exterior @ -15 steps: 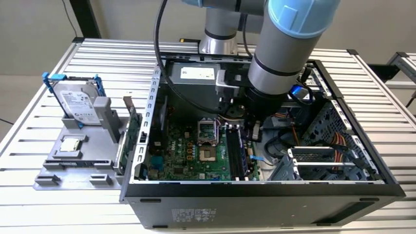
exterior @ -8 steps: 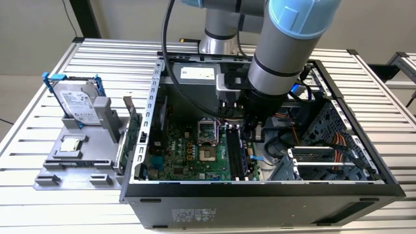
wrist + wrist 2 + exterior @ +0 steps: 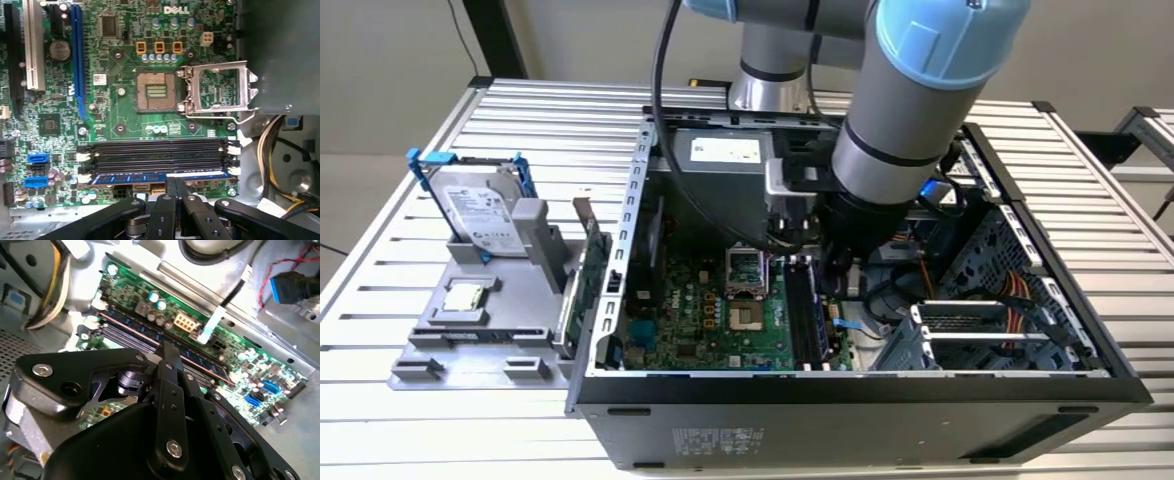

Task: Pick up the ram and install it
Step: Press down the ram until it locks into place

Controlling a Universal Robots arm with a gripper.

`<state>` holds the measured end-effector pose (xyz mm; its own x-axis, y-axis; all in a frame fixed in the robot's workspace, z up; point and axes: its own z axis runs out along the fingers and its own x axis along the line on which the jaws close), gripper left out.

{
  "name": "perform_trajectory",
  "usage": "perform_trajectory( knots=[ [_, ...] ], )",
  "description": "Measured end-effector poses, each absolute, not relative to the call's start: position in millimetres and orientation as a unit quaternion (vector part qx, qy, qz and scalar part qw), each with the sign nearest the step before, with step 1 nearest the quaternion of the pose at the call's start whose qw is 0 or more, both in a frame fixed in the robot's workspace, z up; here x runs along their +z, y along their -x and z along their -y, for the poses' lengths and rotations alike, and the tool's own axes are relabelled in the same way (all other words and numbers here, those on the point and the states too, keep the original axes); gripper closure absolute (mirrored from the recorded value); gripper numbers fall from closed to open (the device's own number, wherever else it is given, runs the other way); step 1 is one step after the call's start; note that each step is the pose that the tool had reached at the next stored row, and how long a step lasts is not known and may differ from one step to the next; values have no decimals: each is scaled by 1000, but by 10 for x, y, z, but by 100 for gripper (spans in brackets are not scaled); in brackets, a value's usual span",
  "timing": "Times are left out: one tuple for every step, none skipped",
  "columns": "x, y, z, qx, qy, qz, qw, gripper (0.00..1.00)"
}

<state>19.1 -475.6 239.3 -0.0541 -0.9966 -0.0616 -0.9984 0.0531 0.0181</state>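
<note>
Currently, status by item:

Arm position: the gripper (image 3: 175, 182) is lowered inside the open computer case (image 3: 854, 385), directly over the memory slots (image 3: 157, 152) of the motherboard (image 3: 115, 130).
Jaw state: the fingers stand together, pinched narrowly on the top edge of the ram (image 3: 150, 178) near its middle, as seen in the first wrist view.
Ram location: the blue stick lies along the outermost slot of the bank, nearest the board edge; the neighbouring black slots are unfilled.
Seating: judged as partly or fully inserted; latch engagement at either end cannot be confirmed.
Risk, uneven seating: pressing off-centre may drive one end down first and leave the other raised.
Risk, misalignment: a notch offset from the slot key would jam the stick and load the board.
Risk, nearby parts: the open processor socket (image 3: 156, 91) sits close by and has exposed contacts.
</note>
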Motion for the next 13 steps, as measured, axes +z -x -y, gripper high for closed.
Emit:
perform_trajectory(
  knots=[
    [2391, -188, 4776, 28, 688, -725, 16, 100],
    [2384, -186, 4781, 28, 687, -726, 16, 100],
    [2371, -180, 4781, 27, 687, -726, 15, 100],
    [2354, -172, 4781, 26, 685, -728, 15, 100],
    [2336, -172, 4781, 26, 682, -731, 15, 100],
    [2324, -172, 4781, 26, 678, -734, 15, 100],
    [2324, -172, 4782, 26, 677, -735, 15, 100],
    [2324, -172, 4782, 26, 677, -735, 15, 100],
    [2322, -171, 4786, 26, 677, -736, 15, 100],
    [2303, -171, 4786, 26, 676, -736, 15, 100],
    [2285, -171, 4786, 26, 676, -736, 15, 100],
    [2268, -171, 4786, 26, 676, -737, 15, 100],
    [2248, -171, 4786, 26, 676, -737, 15, 100]
  ],
)
